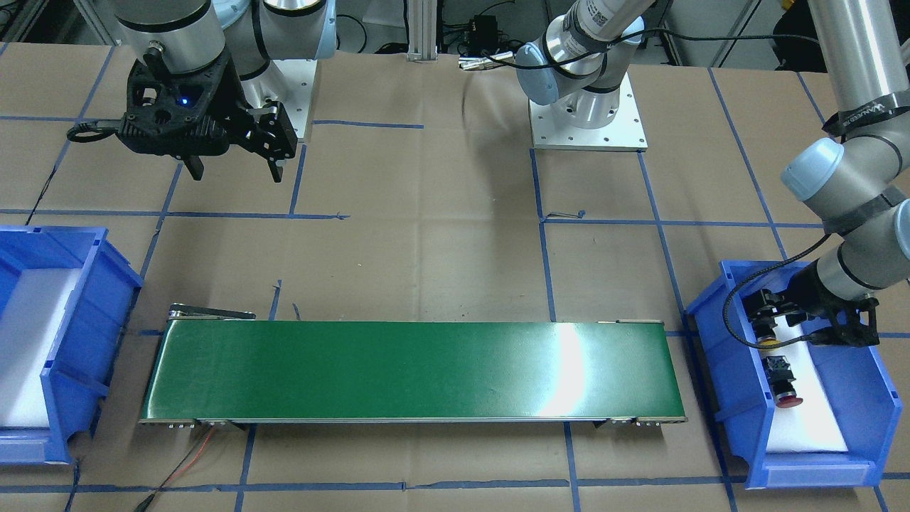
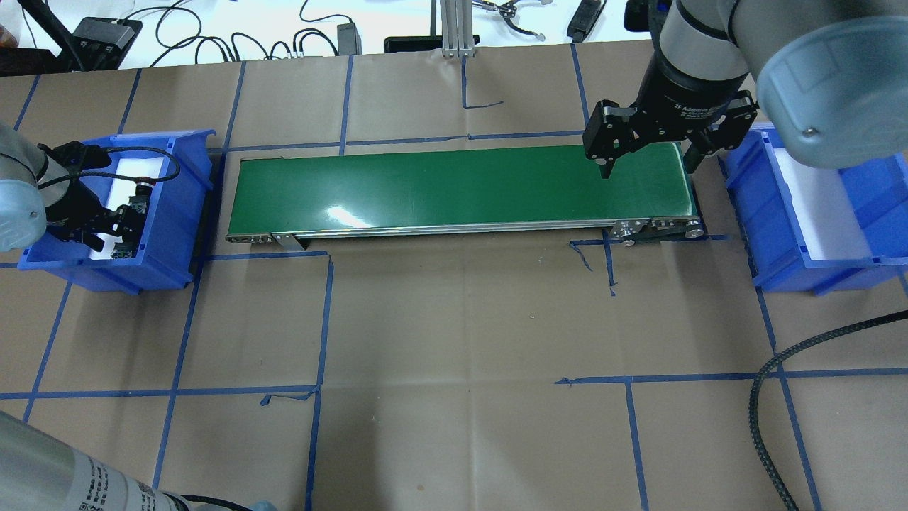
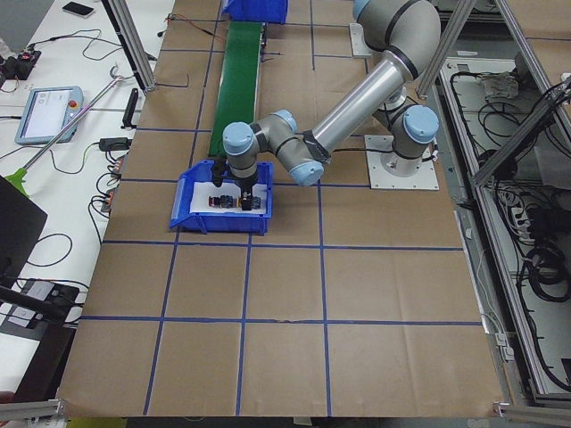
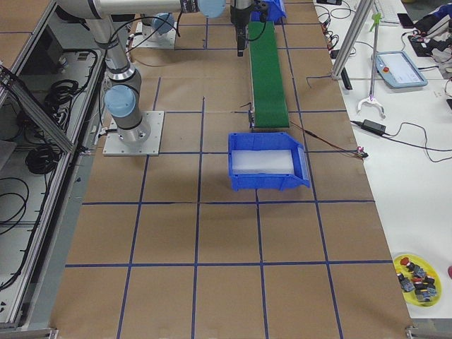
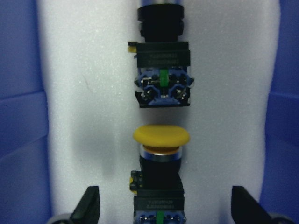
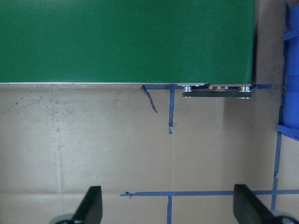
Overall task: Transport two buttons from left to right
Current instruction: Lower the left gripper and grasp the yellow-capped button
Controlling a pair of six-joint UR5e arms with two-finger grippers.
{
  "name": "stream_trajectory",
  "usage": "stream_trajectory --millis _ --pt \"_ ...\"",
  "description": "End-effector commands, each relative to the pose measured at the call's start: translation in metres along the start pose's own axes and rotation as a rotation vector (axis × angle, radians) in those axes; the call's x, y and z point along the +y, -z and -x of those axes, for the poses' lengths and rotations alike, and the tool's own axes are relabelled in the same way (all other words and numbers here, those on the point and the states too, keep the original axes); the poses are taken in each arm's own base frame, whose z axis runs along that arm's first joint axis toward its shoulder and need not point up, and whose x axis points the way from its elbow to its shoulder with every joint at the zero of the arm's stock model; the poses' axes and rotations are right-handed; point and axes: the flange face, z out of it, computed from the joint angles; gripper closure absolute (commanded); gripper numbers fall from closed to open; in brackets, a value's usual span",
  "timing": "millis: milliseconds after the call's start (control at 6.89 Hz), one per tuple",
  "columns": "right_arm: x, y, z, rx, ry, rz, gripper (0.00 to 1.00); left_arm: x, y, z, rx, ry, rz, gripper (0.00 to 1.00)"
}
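I'm hovering the left gripper (image 5: pixel 163 201), fingers (image 5: pixel 90 206) spread, astride the yellow button (image 5: pixel 161 136) in the left bin (image 2: pixel 186 213), red button (image 1: pixel 784 384) just beyond; I'm aiming to clamp its black body squarely. Right gripper (image 2: pixel 649 169) is hanging spread-fingered over the table beside the conveyor.

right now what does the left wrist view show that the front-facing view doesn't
Left wrist only: the label and terminals on the contact block of the red button, and the left gripper open astride the yellow button. Front-facing only: the green conveyor belt, the open right gripper, the other blue bin, the red cap. Both: the two buttons end to end on white foam in a blue bin.
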Motion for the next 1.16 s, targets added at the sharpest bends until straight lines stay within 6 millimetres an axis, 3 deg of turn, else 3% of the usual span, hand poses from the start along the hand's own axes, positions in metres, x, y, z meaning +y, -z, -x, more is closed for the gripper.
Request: stream_trajectory --millis 0,145,435,580,725,871,1016 --pt "0.000 0.000 0.000 -0.002 0.000 0.000 0.00 -0.001 -0.010 0.001 0.009 0.000 0.014 0.11" --pt "0.000 -0.001 0.000 -0.003 0.003 0.002 0.00 -0.001 -0.013 0.002 0.011 0.001 0.016 0.22" --pt "0.000 -0.002 0.000 -0.003 0.007 0.005 0.00 -0.006 -0.006 0.004 0.000 -0.001 0.005 0.72" --pt "0.000 -0.002 0.001 -0.004 0.007 0.003 0.00 -0.008 0.004 0.006 -0.008 0.004 -0.008 0.88" --pt "0.000 -0.002 0.001 -0.004 0.007 0.003 0.00 -0.007 0.016 0.005 -0.016 0.003 -0.018 0.91" --pt "0.000 -0.002 0.001 -0.004 0.009 0.003 0.00 -0.008 0.043 0.006 -0.028 0.001 -0.033 0.92" --pt "-0.001 -0.003 0.001 -0.004 0.009 0.005 0.00 -0.009 0.091 0.005 -0.017 0.000 -0.017 0.92"
